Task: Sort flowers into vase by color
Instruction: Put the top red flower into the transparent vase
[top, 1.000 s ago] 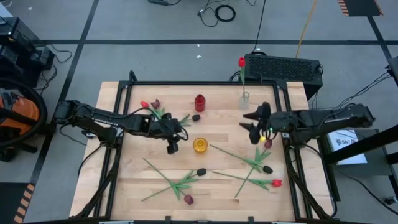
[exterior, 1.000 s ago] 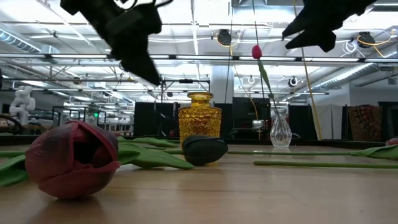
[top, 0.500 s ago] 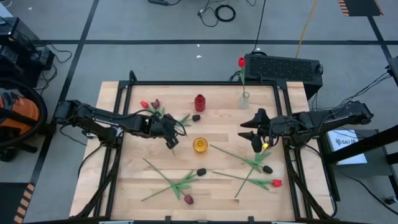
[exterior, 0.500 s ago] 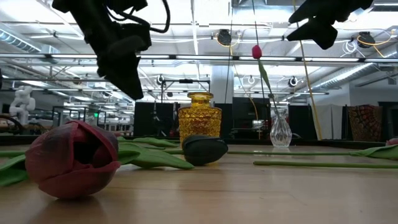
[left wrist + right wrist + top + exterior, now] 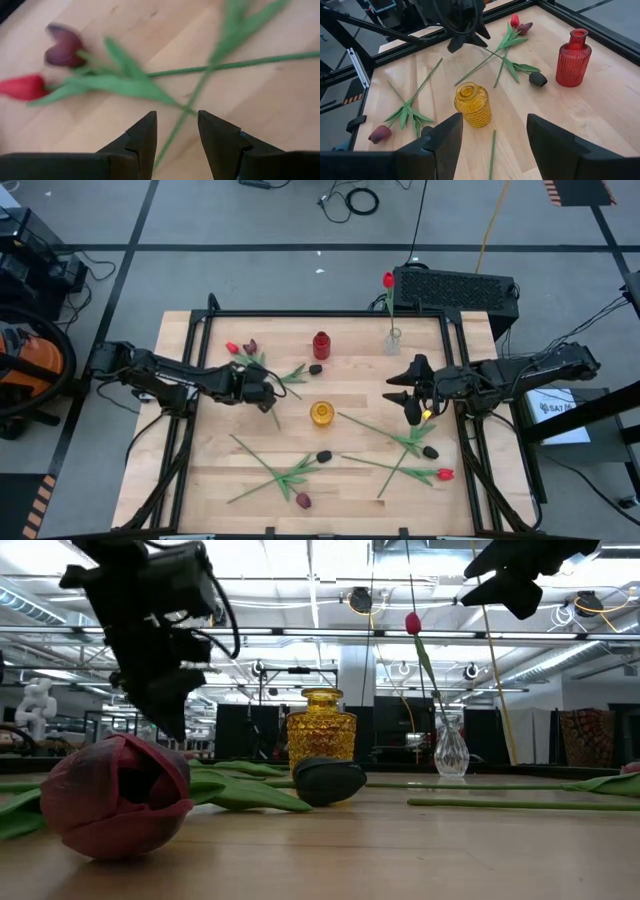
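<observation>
The flowers are spread over the wooden table [image 5: 220, 480]. A bright red tulip [image 5: 232, 348] and a dark maroon tulip [image 5: 251, 345] are laid side by side near the far left corner, their green stems crossing toward a near-black head [image 5: 315, 368] just beside the red vase [image 5: 321, 345]. In the left wrist view the same red head [image 5: 21, 86] and maroon head [image 5: 64, 50] are seen, with the crossed stems running between the left gripper's fingers [image 5: 145, 137].

The left gripper [image 5: 272, 402] is held low over these stems, between the tulip pair and the yellow vase [image 5: 321, 414]; its jaws are parted and nothing is clamped.

2 more stems are crossed on the near left, ending in a maroon head [image 5: 302, 500] and a dark head [image 5: 324, 456]. On the near right, a red tulip [image 5: 444, 474] and a dark head [image 5: 430, 451] are laid.

1 red tulip [image 5: 388, 280] is stood upright in the clear vase [image 5: 394, 340] at the far edge.

The right gripper [image 5: 412, 395] is held above the table's right side, its jaws apart and empty.
</observation>
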Action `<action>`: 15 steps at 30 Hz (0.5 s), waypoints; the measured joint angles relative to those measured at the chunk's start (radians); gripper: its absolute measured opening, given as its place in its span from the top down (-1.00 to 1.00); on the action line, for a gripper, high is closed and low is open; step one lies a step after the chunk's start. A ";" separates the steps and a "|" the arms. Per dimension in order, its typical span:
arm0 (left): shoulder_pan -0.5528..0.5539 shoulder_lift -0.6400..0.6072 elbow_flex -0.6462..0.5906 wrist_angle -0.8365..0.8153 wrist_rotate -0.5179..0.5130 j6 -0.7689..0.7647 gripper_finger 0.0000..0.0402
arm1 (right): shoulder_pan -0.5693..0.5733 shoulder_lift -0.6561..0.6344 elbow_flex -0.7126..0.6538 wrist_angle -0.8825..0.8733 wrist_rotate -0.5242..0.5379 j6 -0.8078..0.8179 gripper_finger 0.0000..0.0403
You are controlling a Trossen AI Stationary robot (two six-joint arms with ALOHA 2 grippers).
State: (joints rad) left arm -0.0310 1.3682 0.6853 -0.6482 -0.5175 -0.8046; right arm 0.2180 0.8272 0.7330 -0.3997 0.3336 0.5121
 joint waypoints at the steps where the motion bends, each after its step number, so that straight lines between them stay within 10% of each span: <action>1: 0.009 0.000 -0.009 0.000 -0.011 -0.034 0.25 | 0.000 0.000 0.000 0.001 0.000 0.000 -0.05; 15: 0.136 -0.003 -0.023 -0.182 -0.136 -0.272 0.25 | 0.000 0.000 0.000 0.002 0.000 -0.019 -0.05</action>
State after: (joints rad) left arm 0.1054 1.3647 0.6624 -0.8306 -0.6531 -1.0763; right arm 0.2180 0.8272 0.7330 -0.3973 0.3336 0.4934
